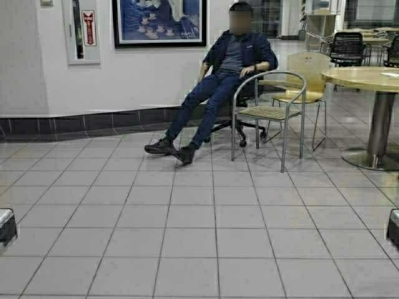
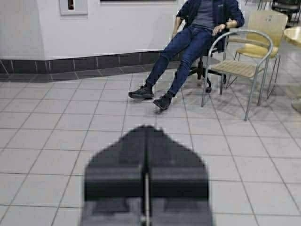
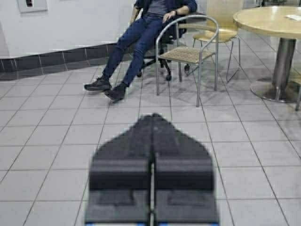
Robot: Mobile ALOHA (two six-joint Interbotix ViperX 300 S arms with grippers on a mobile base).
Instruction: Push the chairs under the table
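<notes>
Our left gripper (image 2: pixel 146 141) sits low over bare floor tiles (image 1: pixel 187 237), its two fingers pressed together with only a thin seam between them, holding nothing and touching nothing. Our right gripper (image 3: pixel 153 141) matches it on the other side: fingers together, empty, clear of everything. In the high view only a dark corner of each arm shows at the lower edges.

Ahead, well apart from us, a person (image 1: pixel 218 87) leans back in a black swivel chair (image 1: pixel 243 128), legs stretched out across the floor toward our left. Just beside them stands a grey metal-armed chair (image 1: pixel 271 112) with a slatted seat. Behind that one we see one of the chairs we must push, a tan plywood chair (image 1: pixel 308 75) on thin chrome legs, standing near a round table (image 1: pixel 365 78) on a metal pedestal. The long table it belongs under does not appear in any view.

Our judgement is that the task has barely begun, since we are far from any chair. What could go wrong: driving straight ahead could bring us into the person's outstretched feet, or we could shove the grey metal chair by mistake, since it stands in front of the tan one. With the long table out of sight, we could also push the chair toward the wrong table.
</notes>
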